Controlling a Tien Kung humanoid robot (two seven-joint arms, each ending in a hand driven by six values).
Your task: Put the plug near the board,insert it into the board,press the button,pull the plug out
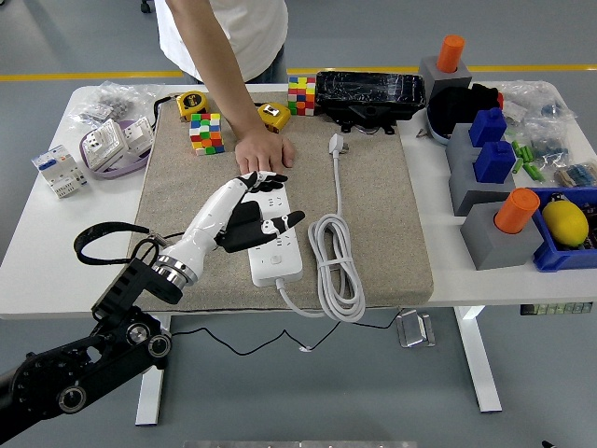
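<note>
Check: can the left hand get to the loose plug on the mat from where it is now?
Probably yes. The left hand hovers over the power strip; the plug lies bare on the mat beyond it to the right, uncovered. The person's hand holding the strip's far end sits left of that path.

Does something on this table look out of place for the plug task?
Yes. The plug lies loose on the mat, apart from the power strip, with its cable coiled beside the strip. The left hand hovers over the strip holding nothing, and a person's hand presses on the strip's far end.

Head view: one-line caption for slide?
Left robot hand over white power strip that a person's hand steadies; white plug unplugged.
</note>
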